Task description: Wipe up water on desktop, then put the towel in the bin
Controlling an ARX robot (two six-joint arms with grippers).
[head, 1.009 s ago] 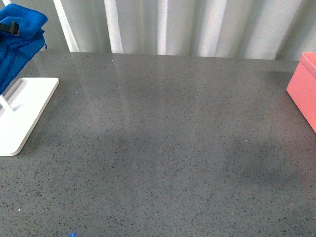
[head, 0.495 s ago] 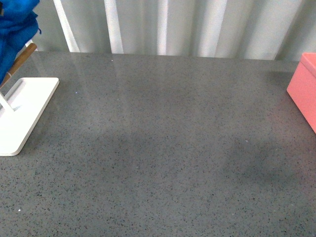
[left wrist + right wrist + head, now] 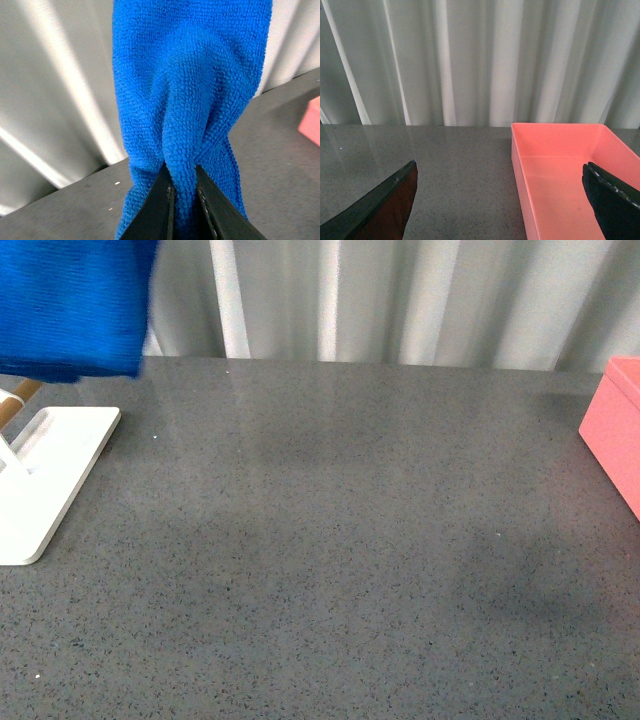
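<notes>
A: Where's the towel [image 3: 70,305]?
B: My L gripper [image 3: 181,172] has it. Jaws are pinched tight on a fold, and the cloth hangs at far left, above the white stand [image 3: 50,470], clear of the desktop [image 3: 340,540].
A: R side?
B: My R gripper [image 3: 500,167] has its jaws spread wide w/ nothing between them. The bin [image 3: 555,142] is just ahead.

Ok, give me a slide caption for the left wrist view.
Left gripper pinching a fold of the blue towel, grey desktop and a corner of the pink bin behind.
</notes>
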